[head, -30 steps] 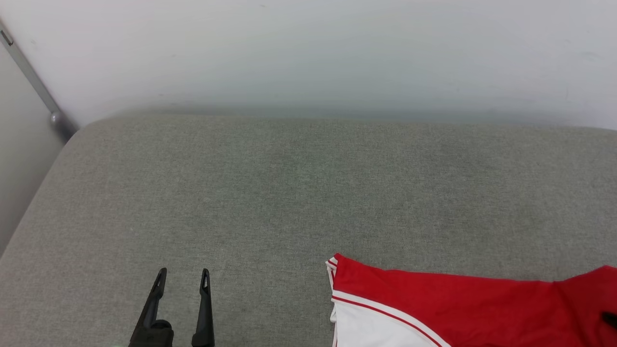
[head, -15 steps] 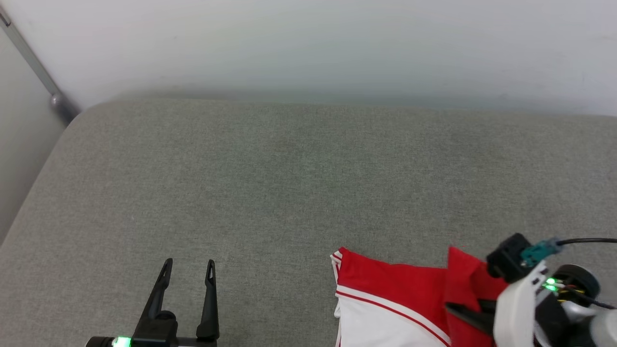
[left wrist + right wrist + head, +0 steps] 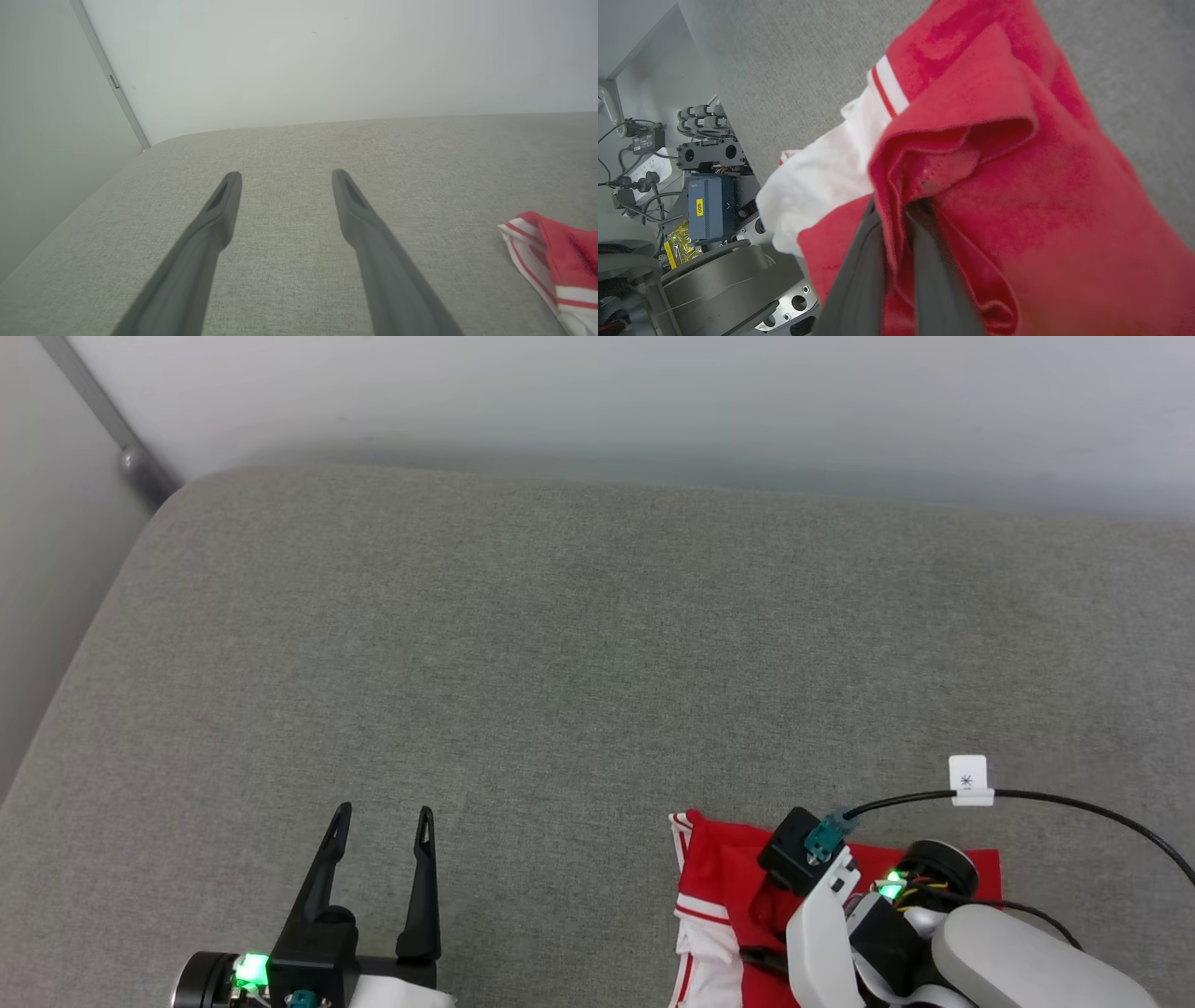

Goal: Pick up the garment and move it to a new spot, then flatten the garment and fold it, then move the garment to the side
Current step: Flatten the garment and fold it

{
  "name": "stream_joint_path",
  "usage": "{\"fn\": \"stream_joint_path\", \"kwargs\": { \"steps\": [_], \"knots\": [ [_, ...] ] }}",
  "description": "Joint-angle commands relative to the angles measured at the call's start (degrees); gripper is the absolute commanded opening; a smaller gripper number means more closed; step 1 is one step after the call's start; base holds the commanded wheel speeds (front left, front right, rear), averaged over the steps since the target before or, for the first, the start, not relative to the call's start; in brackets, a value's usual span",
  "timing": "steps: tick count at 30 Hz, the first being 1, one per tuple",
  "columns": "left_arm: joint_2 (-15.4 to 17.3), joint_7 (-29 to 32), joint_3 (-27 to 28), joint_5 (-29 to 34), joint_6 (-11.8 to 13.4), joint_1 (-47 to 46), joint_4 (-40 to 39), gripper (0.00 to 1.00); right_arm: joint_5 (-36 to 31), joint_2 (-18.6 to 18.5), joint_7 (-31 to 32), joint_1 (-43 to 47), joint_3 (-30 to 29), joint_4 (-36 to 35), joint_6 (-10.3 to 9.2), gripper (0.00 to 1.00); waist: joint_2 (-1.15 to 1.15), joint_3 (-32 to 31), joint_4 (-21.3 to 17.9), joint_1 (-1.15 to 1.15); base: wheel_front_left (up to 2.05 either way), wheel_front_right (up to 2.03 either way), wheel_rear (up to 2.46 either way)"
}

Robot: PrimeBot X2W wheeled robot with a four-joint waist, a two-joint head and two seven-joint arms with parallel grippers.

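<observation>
Head view: my left gripper (image 3: 385, 812) stands open over the grey cushion (image 3: 560, 663). The garment (image 3: 719, 868) bunches at the near edge, partly hidden by my right arm (image 3: 1008, 952), with a cable (image 3: 1074, 800) just beyond. Left wrist: it lies well off to the right. Right wrist: my right gripper (image 3: 899, 210) clamps a red fold.

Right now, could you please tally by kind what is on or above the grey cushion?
garment: 1, red and white, pinched by the right gripper
grippers: 2, the right gripper shut on cloth, the left gripper open
black cable: 1
Total: 4
</observation>
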Motion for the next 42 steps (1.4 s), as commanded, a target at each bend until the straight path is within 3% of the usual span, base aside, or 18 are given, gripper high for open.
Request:
{"fn": "stream_joint_path", "kwargs": {
  "steps": [1,5,6,8,9,10,15,21,32,39,42],
  "knots": [
    [-0.2,-0.2,0.1,0.4,-0.1,-1.0,0.2,1.0,0.5,0.8,-1.1,-1.2,2.3,3.0,-0.03,0.0,0.0,0.6,0.6,-0.01,0.0,0.0,0.0],
    [-0.5,-0.2,0.3,0.4,0.0,-1.0,0.4,1.0,0.9,1.2,-3.5,-2.2,4.8,7.1,-0.04,0.0,0.0,0.7,0.8,-0.01,0.0,0.0,0.0],
    [-0.5,-0.3,0.5,0.4,0.0,-0.8,0.5,1.0,0.9,1.3,-4.5,-2.5,5.3,8.1,-0.06,0.07,0.0,0.5,0.7,-0.01,0.0,0.0,0.0],
    [-0.6,-0.3,0.9,0.4,0.1,-0.1,0.6,1.0,0.5,1.1,-5.9,-3.6,7.1,8.8,-0.06,0.49,0.0,-0.1,0.3,-0.01,0.0,0.0,0.0],
    [-0.5,-0.2,1.3,0.3,0.1,0.4,0.7,1.0,1.0,1.2,-7.5,-4.1,7.0,8.4,-0.07,0.96,0.0,-0.6,0.0,-0.01,0.0,0.0,0.0],
    [-0.5,-0.2,1.4,0.3,0.1,0.7,0.7,1.0,1.4,1.1,-8.6,-4.8,6.7,8.1,-0.06,1.0,0.0,-1.1,-0.4,-0.01,0.0,0.0,0.0],
    [-0.5,-0.3,2.3,0.3,-0.3,2.5,1.1,1.0,-1.6,-2.4,-14.9,-6.7,5.1,4.4,-0.05,1.0,0.0,-4.1,-2.0,-0.01,0.0,0.0,0.0],
    [-0.6,-0.2,3.0,0.1,-0.8,4.0,1.0,1.0,-6.7,-4.2,-25.8,-2.7,-7.8,3.3,-0.05,1.0,0.0,-6.9,-4.0,-0.01,0.0,0.0,0.0],
    [-0.8,-0.2,3.6,0.2,-1.6,5.0,0.5,1.0,-25.6,5.5,-45.4,11.5,-39.0,7.2,-0.03,1.0,0.0,-8.5,-6.3,-0.01,0.0,0.0,0.0],
    [-1.0,-0.2,3.9,-0.1,-2.0,5.3,-0.1,1.0,-32.4,14.8,-49.1,22.0,-52.1,2.1,-0.03,1.0,0.0,-8.8,-7.2,-0.01,0.0,0.0,0.0],
    [-1.1,-0.2,3.9,0.0,-2.0,5.5,-0.1,1.0,-33.2,17.2,-49.3,25.3,-54.8,-0.2,-0.03,1.0,0.0,-8.9,-7.4,-0.01,0.0,0.0,0.0]
  ]
}}
